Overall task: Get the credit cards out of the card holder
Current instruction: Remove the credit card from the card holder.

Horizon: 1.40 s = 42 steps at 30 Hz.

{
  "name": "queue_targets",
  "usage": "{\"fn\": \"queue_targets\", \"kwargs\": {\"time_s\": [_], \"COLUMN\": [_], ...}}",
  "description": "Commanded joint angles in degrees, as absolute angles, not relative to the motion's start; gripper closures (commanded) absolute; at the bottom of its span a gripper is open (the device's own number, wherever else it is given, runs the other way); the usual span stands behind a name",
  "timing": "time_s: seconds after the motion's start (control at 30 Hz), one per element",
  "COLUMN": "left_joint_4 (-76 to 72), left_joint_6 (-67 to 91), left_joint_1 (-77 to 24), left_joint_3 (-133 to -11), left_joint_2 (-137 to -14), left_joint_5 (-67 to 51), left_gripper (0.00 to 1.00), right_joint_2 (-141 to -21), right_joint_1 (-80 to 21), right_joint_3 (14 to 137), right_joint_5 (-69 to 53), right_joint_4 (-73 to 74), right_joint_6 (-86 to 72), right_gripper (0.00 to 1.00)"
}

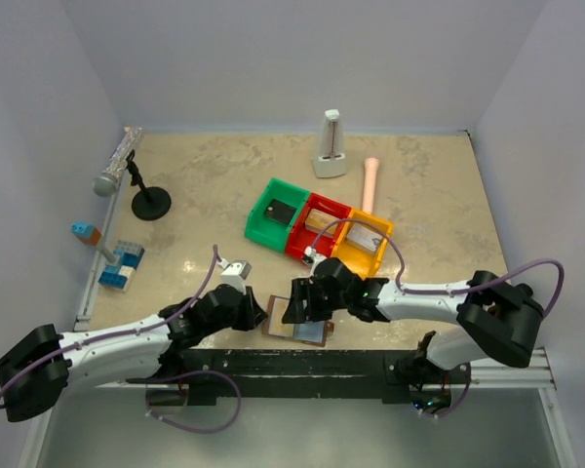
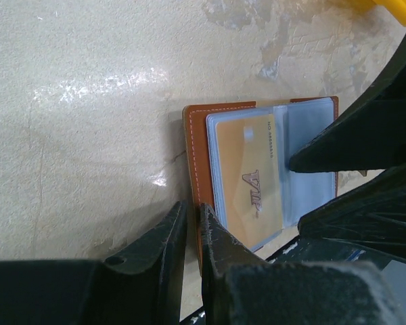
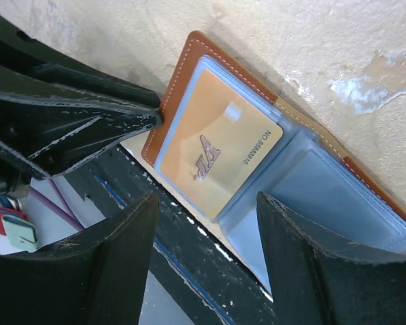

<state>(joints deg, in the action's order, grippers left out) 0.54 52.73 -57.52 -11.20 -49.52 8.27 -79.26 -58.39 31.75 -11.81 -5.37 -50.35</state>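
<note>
The card holder [image 1: 277, 319] lies open at the table's near edge, brown outside, with pale blue sleeves. A gold "VIP" card [image 2: 250, 176] sits in its left sleeve, also clear in the right wrist view [image 3: 216, 152]. My left gripper [image 1: 257, 314] is at the holder's left side, its jaws almost together on the brown edge [image 2: 195, 145]. My right gripper [image 1: 308, 310] hovers open over the holder's near side [image 3: 206, 198], with one finger [image 2: 325, 152] over the right sleeve [image 3: 338, 196]. It holds nothing.
Green [image 1: 276, 213], red [image 1: 320, 224] and yellow [image 1: 363, 242] bins stand just behind the holder. A black mounting rail [image 1: 302, 366] runs along the near edge. A microphone on a stand [image 1: 141, 190], toy blocks [image 1: 120, 265], a white object [image 1: 330, 146] and a pink cylinder [image 1: 370, 181] lie farther off.
</note>
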Motion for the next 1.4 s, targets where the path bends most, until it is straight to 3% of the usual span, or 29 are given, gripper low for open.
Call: {"fn": "queue_targets", "kwargs": {"time_s": [0.0,0.33,0.67,1.37], "left_joint_4": [-0.97,-0.09,4.04,-5.36], "left_joint_6": [51.42,50.28,48.08,48.51], "left_joint_1": [-57.83,-57.83,-57.83,-57.83], "left_joint_3": [-13.45,-13.54,-16.17,-15.65], "left_joint_2": [-49.66,-47.37,-45.26,-55.63], "left_joint_5": [8.09,8.52,10.02,5.89], "left_gripper": [0.81,0.82,0.81,0.82], "right_joint_2": [-81.03,-82.62,-82.18,-81.30], "right_joint_1": [-58.45,-58.36,-58.36,-58.36], "right_joint_3": [31.03,29.18,27.16,26.63], "right_joint_5": [-13.71,-12.13,-11.42,-9.49], "right_joint_4": [-14.67,-15.21,-15.55,-11.87], "right_joint_6": [-54.58,-55.99,-56.51,-58.97], "right_gripper": [0.39,0.48,0.47,0.44]}}
